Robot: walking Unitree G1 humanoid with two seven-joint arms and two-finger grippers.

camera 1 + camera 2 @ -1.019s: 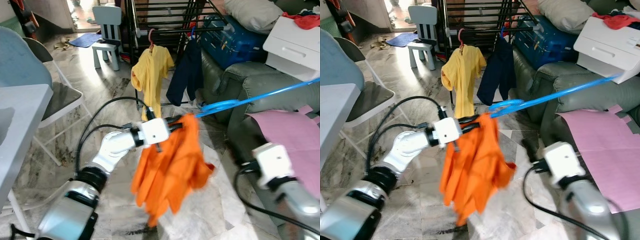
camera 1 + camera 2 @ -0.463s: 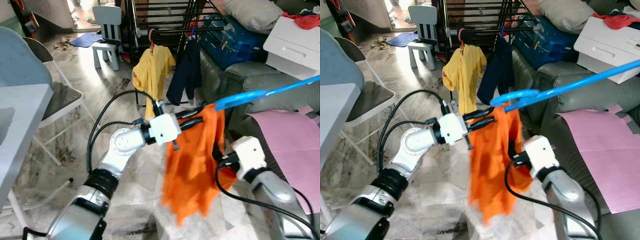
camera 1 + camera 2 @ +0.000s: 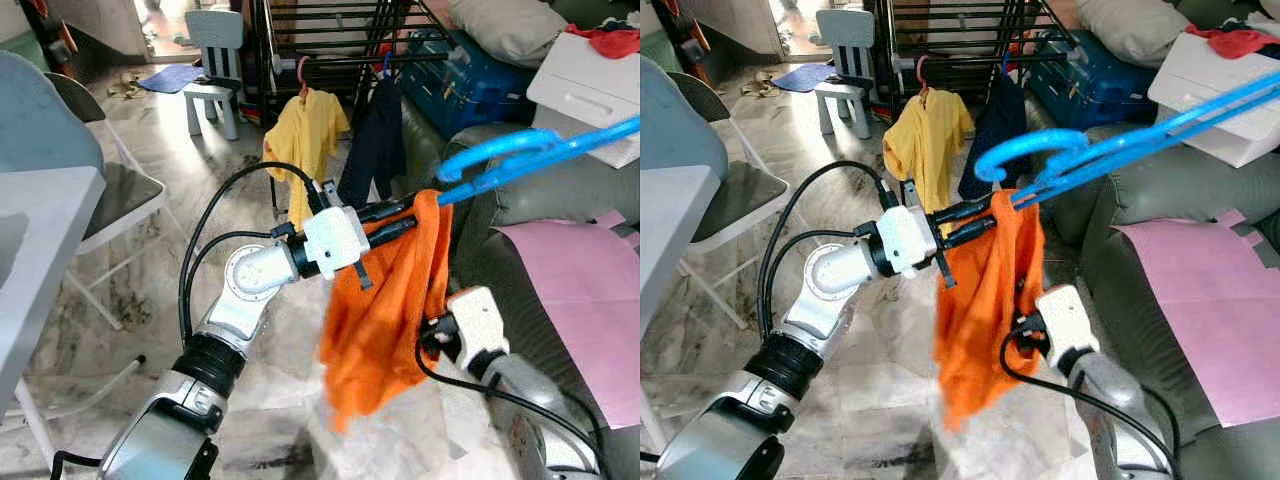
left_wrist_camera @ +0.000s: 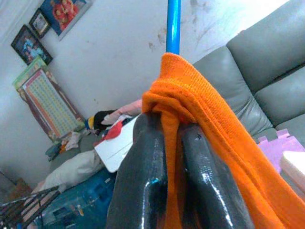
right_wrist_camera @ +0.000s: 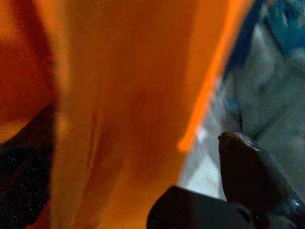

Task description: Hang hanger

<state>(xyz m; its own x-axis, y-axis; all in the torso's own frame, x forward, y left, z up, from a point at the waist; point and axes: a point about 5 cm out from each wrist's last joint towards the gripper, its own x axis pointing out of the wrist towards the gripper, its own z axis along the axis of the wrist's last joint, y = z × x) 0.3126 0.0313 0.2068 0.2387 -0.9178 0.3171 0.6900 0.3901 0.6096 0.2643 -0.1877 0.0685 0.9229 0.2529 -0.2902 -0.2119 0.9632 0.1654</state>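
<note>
Midair, left hand pinching orange garment on blue hanger; right hand's state unclear.

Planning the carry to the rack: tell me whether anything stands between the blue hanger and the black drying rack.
Nothing solid does. The blue hanger, with the orange cloth pinched by the left gripper, is held up over bare floor. On the black drying rack, the yellow shirt and dark garment fill part of the near rail.

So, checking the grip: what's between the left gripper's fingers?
In the left wrist view, a fold of the orange cloth draped on the blue hanger sits between the left gripper's fingers.
</note>
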